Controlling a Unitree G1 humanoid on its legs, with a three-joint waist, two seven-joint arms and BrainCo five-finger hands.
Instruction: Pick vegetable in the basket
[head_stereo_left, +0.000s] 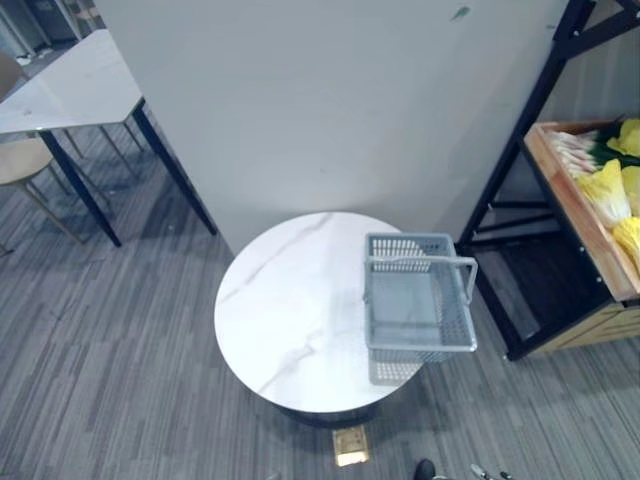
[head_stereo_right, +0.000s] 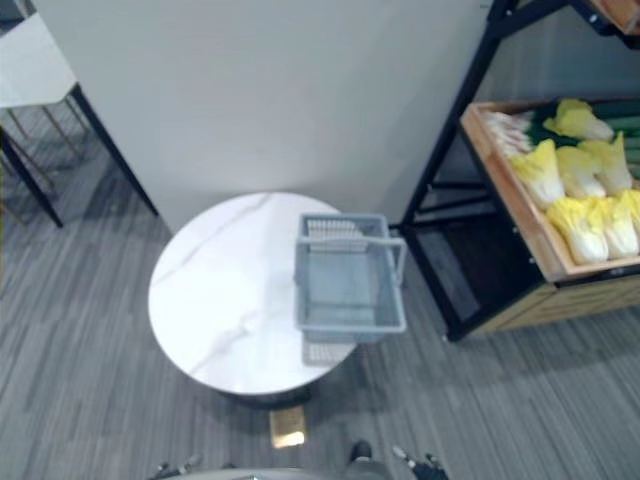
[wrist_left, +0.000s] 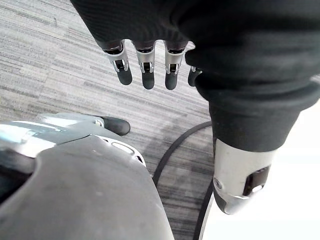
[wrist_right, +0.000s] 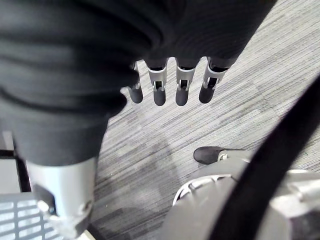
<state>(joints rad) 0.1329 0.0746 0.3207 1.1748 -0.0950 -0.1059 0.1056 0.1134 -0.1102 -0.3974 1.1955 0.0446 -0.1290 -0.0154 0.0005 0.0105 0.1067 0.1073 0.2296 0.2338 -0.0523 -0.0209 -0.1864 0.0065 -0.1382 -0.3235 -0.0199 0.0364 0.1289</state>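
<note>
On the shelf, cabbages, well apart from right hand

A round white table with faint grey veins stands on grey striped carpet, its far edge close to a plain pale partition. A brass floor plate lies in the carpet just by the table's near side. Far left, a white rectangular table stands on dark legs (blue or black, hard to tell), a tan chair beside it. At right, a black rack carries a wooden crate.
</note>
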